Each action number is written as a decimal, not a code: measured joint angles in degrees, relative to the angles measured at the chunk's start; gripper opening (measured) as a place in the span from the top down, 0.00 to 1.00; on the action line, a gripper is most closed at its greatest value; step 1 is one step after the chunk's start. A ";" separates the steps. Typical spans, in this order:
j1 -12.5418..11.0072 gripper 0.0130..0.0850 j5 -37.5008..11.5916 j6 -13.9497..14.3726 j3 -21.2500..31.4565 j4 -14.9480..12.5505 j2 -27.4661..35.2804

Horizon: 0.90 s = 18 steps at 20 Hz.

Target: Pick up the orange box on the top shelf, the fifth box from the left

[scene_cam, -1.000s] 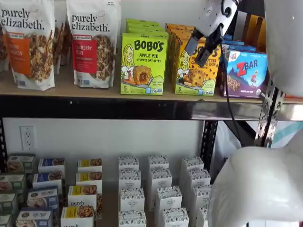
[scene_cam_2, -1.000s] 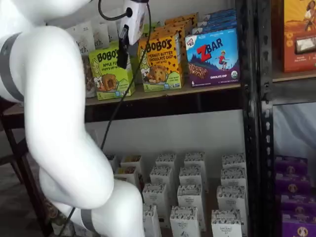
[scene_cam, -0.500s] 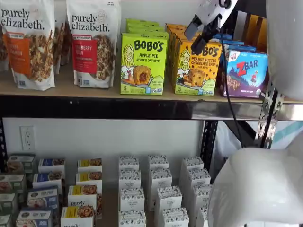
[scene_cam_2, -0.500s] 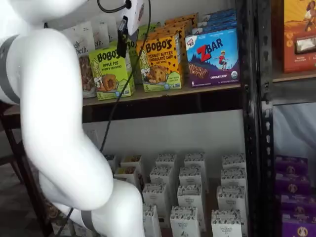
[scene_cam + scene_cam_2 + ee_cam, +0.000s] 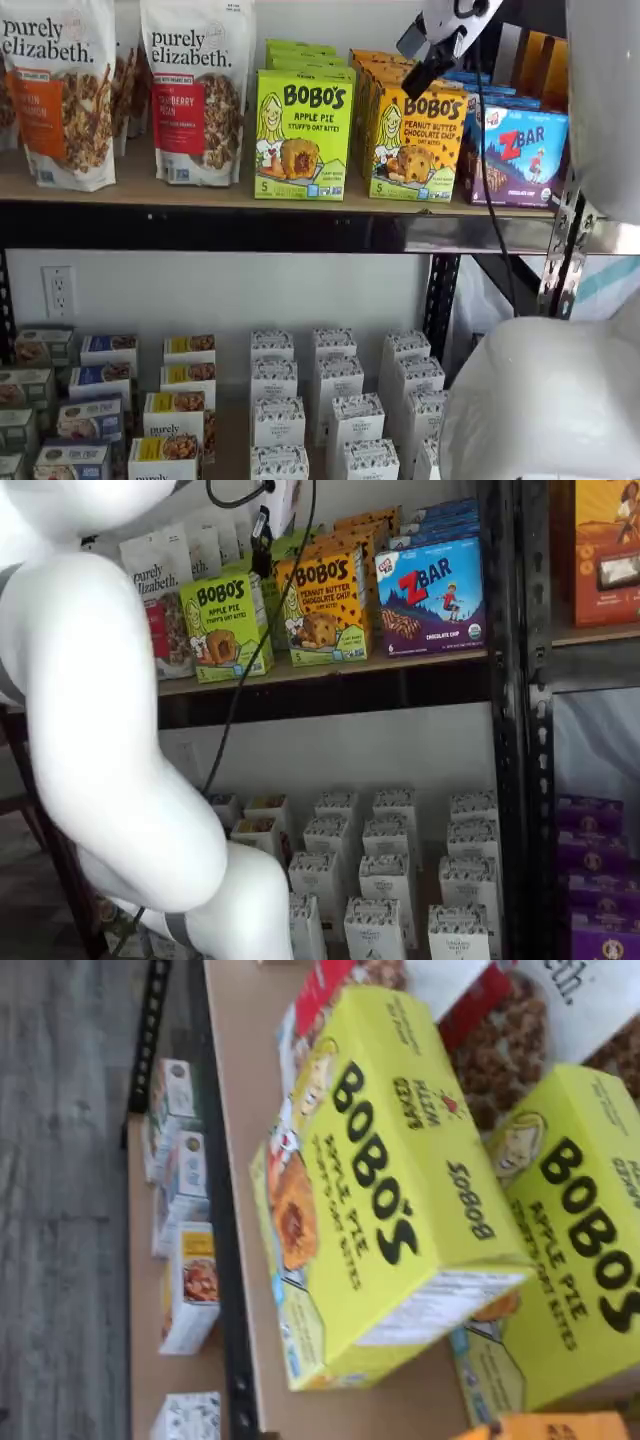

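The orange box [image 5: 415,140] [image 5: 322,605] stands upright on the top shelf [image 5: 200,192] [image 5: 330,670], at the front of a row of like boxes. My gripper [image 5: 420,58] hangs from the upper edge in a shelf view, in front of the box's upper left corner. Its two black fingers point down-left with a gap between them and hold nothing. One black finger [image 5: 262,532] shows side-on in a shelf view, left of the orange box's top. The wrist view catches only an orange corner [image 5: 545,1425] of the box, beside the shelf board [image 5: 235,1080].
A lime-green Bobo's Apple Pie box [image 5: 303,135] [image 5: 225,625] [image 5: 380,1180] stands just left of the orange box, a blue Zbar box [image 5: 520,150] [image 5: 432,595] just right. Granola bags [image 5: 195,90] fill the left. Small white cartons [image 5: 330,410] sit below. My white arm [image 5: 100,730] blocks the foreground.
My gripper has risen along the orange box's front to its top edge, uncovering the printed face. The fingers stay apart. No box has moved.
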 joint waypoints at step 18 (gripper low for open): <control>1.77 0.00 -4.03 -1.97 -4.16 -7.23 7.55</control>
